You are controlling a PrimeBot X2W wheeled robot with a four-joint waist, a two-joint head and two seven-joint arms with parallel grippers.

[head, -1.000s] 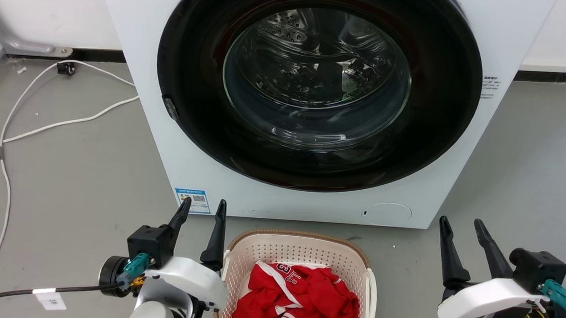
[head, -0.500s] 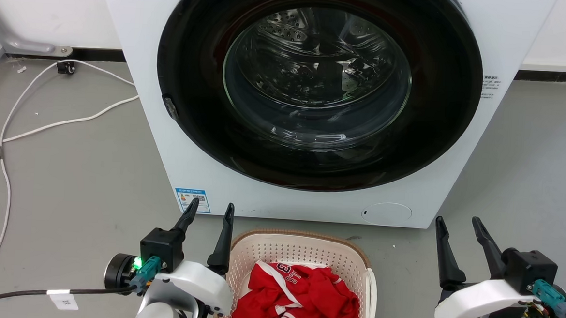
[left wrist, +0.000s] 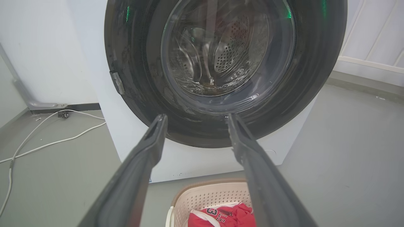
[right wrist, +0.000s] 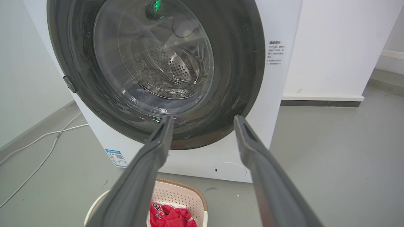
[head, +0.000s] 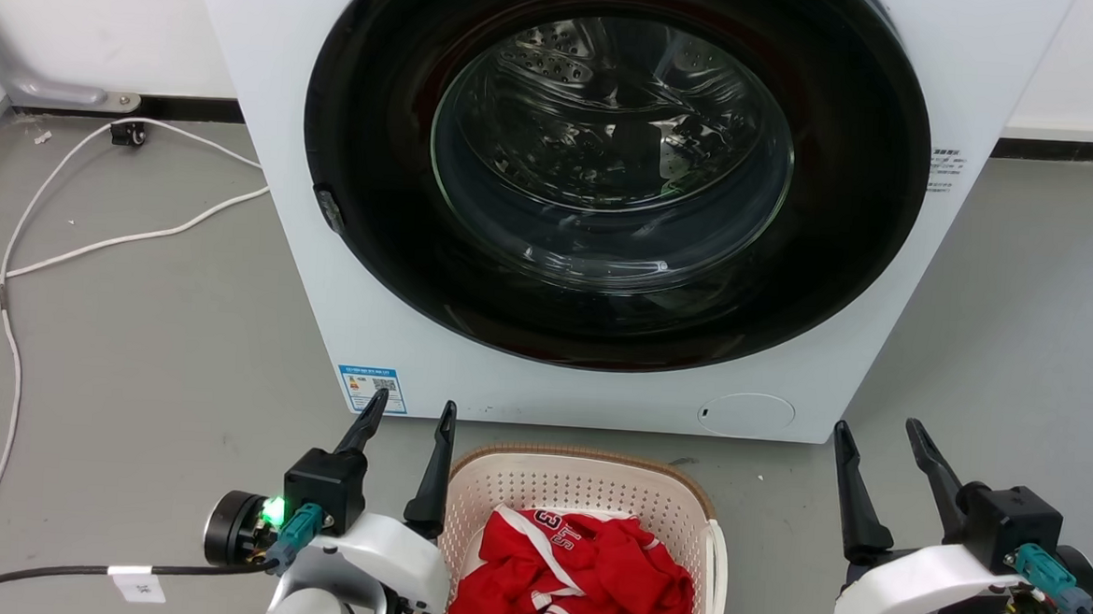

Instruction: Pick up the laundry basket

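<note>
The head view's bottom edge cuts the near end off the laundry basket point(head: 584, 485), and the washer label point(head: 372, 388) is illegibly small.

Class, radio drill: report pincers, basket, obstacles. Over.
Left pincer open beside laundry basket. Right pincer open, apart. Basket on floor, red garment inside. Washer close behind.

A white washing machine point(head: 609, 189) stood on a grey floor point(head: 131, 388) against a white wall point(head: 85, 11) with a dark skirting strip point(head: 1074, 149). Its round door point(head: 368, 148) was shut, a black ring around clear glass, with the perforated steel drum point(head: 560, 50) visible behind it. A blue sticker point(head: 373, 388) sat at the front's lower left and a round flap point(head: 747, 414) at its lower right. A white cable point(head: 91, 246) trailed across the floor to the left. A crumpled red garment point(head: 579, 575) with white trim lay just before the machine.
</note>
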